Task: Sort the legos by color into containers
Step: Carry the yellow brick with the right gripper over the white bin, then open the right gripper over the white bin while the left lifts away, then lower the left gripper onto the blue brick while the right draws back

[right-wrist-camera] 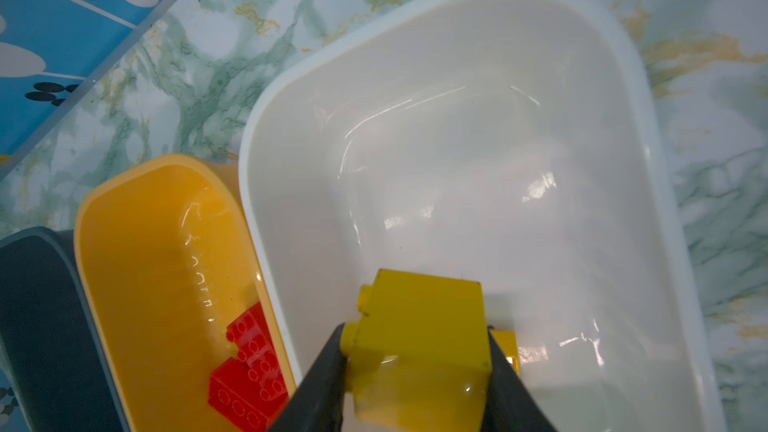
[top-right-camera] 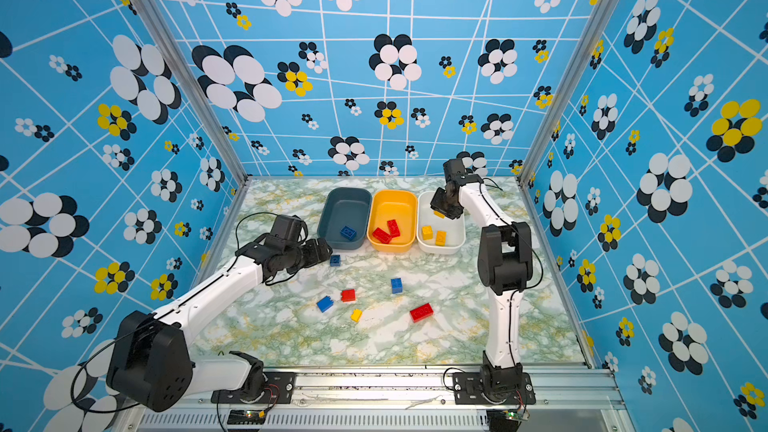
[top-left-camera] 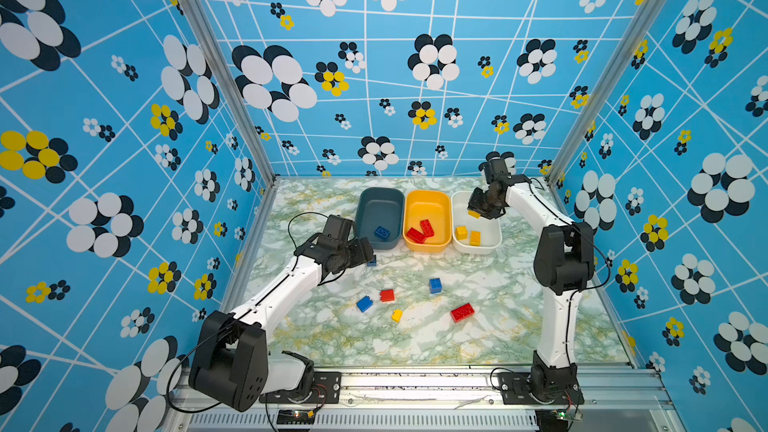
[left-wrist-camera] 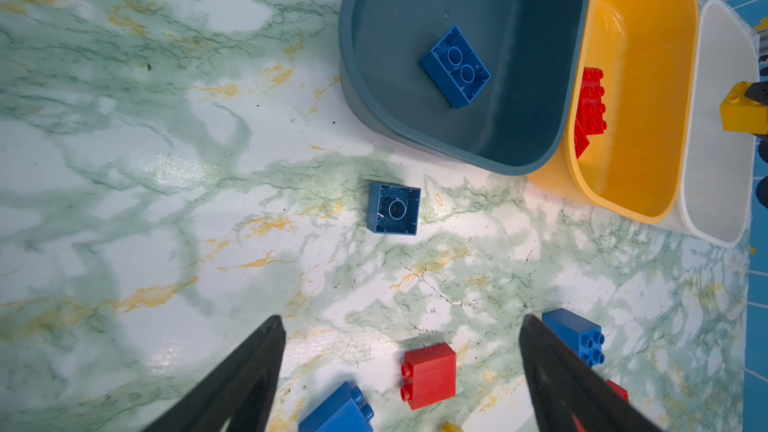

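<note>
Bimanual sorting cell, both top views and both wrist views. Three shallow rounded-rectangular plastic tubs stand in a row near the far edge of the green-veined marble-patterned bench (top-left-camera: 415,347), rims touching or nearly so. They are the dark teal-blue tub (top-left-camera: 376,207), the orange-yellow tub (top-left-camera: 428,207) in the middle, and the white tub (top-left-camera: 490,238) nearest the bench's right edge.

The dark teal-blue tub contains one long blue studded brick (top-left-camera: 382,233), hollow underside up. The orange-yellow tub contains two long red bricks (top-left-camera: 427,228) that touch each other. The white tub contains two yellow bricks (top-left-camera: 461,232) near its front wall.

The right gripper (right-wrist-camera: 415,332) hangs over the far half of the white tub. Its jaws are clamped on opposite sides of a yellow cube-like brick (right-wrist-camera: 419,338), held clear of the tub floor.

The left gripper (left-wrist-camera: 401,320) hovers above the bench by the dark teal-blue tub's front-left corner, jaws wide apart and empty. A small square blue brick (left-wrist-camera: 394,209) lies underside up on the bench, just in front of that tub.

Five bricks lie loose around the middle of the bench, all apart:
- a blue cube brick (top-left-camera: 435,285)
- a square red brick (top-left-camera: 387,295)
- a second blue brick (top-left-camera: 364,303) on its side
- a small yellow brick (top-left-camera: 397,315)
- a long red brick (top-left-camera: 462,312), studs up, toward the front-right
</note>
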Controlling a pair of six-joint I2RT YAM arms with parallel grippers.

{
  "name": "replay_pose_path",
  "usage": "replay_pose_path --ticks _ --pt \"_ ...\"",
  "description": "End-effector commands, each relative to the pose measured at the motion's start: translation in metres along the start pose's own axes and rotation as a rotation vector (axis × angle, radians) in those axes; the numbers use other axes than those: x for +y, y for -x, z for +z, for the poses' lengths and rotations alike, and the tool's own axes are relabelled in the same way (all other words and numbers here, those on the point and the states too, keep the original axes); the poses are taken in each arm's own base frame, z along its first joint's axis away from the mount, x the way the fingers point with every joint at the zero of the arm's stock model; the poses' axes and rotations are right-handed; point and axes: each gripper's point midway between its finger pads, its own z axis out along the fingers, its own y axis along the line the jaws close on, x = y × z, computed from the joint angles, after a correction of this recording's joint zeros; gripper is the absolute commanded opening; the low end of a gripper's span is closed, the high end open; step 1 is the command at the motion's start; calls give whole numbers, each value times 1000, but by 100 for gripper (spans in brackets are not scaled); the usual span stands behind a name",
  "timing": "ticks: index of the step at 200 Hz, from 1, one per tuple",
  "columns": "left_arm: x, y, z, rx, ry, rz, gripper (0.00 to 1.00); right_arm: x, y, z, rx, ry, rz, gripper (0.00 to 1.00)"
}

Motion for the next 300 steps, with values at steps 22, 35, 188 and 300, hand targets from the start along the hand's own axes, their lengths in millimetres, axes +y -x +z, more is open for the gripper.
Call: replay_pose_path --ticks 22,35,188,300 --pt "6 -6 -7 -6 19 -1 90 -6 -10 4 47 -30 -35 54" --pt "6 -6 -7 -6 21 4 90 -6 -9 0 43 -35 -36 57" --pt "21 -29 -17 26 42 21 90 12 -31 -44 29 14 -68 67" --pt "26 -43 27 73 139 155 87 17 -110 -119 12 153 -69 69"
